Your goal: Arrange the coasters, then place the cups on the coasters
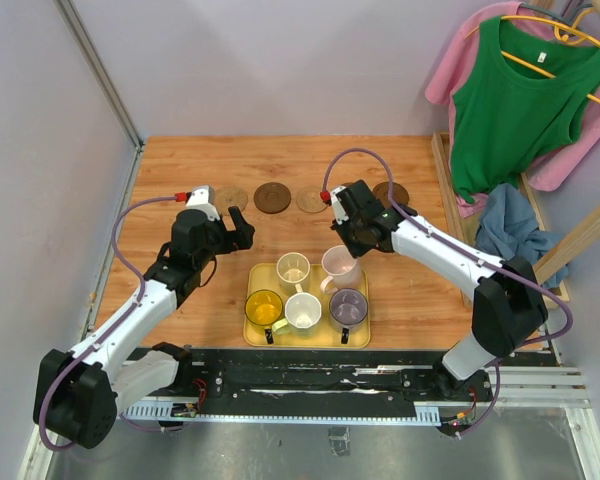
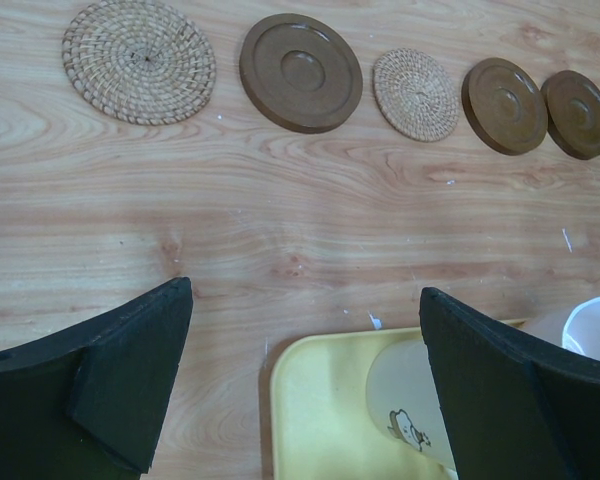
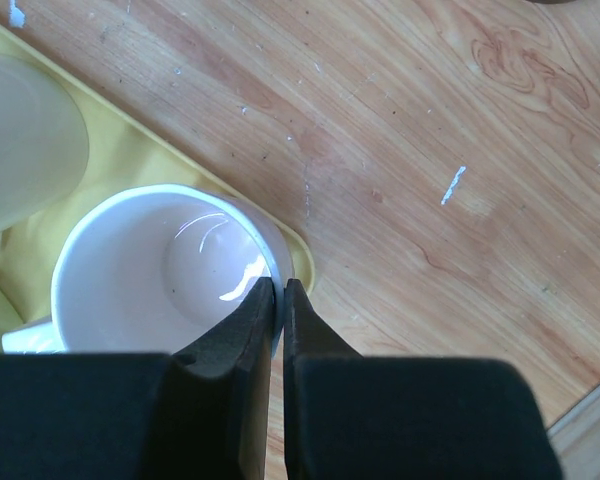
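Right pincer (image 3: 278, 285) is clenched on the rim of the pink cup (image 3: 150, 270), one finger inside the cup and one outside, wall squeezed between them. That cup is at the far right corner of the yellow tray (image 1: 290, 343); can't tell from these views if its base is touching the tray or just off it. The other four cups are standing in the tray too: the cream-green cup (image 1: 293, 268) at the far left corner next to the pink one, then along the near side the yellow cup (image 1: 264, 308), the white cup (image 1: 303, 311) and the grey-purple cup (image 1: 348, 305). The tray sits mid-way along the near edge of the wooden surface (image 1: 180, 165). Left pincer (image 2: 305, 290) is released, fingers spread wide with nothing between them, hanging over bare wood just off the tray's far left corner. Past that, the coasters (image 2: 415, 94) lie flat in a row toward the far edge, running left to right: woven tan, dark brown, woven tan, dark brown, dark brown, the last two almost touching.
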Action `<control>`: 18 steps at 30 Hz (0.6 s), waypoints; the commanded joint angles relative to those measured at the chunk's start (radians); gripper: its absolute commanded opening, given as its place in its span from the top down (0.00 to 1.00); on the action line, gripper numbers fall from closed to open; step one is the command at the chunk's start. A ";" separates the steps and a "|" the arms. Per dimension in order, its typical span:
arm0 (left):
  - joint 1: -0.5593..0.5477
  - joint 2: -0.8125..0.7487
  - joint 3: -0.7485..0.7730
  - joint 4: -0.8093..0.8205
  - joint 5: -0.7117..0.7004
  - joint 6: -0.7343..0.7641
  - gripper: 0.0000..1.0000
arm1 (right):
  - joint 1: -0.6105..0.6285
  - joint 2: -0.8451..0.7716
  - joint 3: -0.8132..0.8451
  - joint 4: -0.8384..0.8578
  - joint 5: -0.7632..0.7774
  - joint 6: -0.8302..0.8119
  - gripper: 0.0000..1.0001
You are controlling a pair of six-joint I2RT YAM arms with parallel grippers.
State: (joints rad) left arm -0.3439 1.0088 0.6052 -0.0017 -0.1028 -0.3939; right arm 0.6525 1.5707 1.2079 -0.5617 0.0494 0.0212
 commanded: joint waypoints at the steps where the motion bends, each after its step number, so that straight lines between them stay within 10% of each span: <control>1: -0.006 -0.023 -0.009 0.013 -0.007 -0.002 0.00 | 0.021 -0.014 0.009 0.045 0.062 -0.008 0.99; 18: -0.004 -0.035 -0.016 0.011 -0.001 -0.007 0.00 | 0.008 -0.186 -0.105 0.212 0.244 0.010 0.99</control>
State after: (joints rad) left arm -0.3439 0.9962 0.6048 -0.0025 -0.1028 -0.3943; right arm 0.6521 1.4555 1.1149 -0.4656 0.1719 0.0303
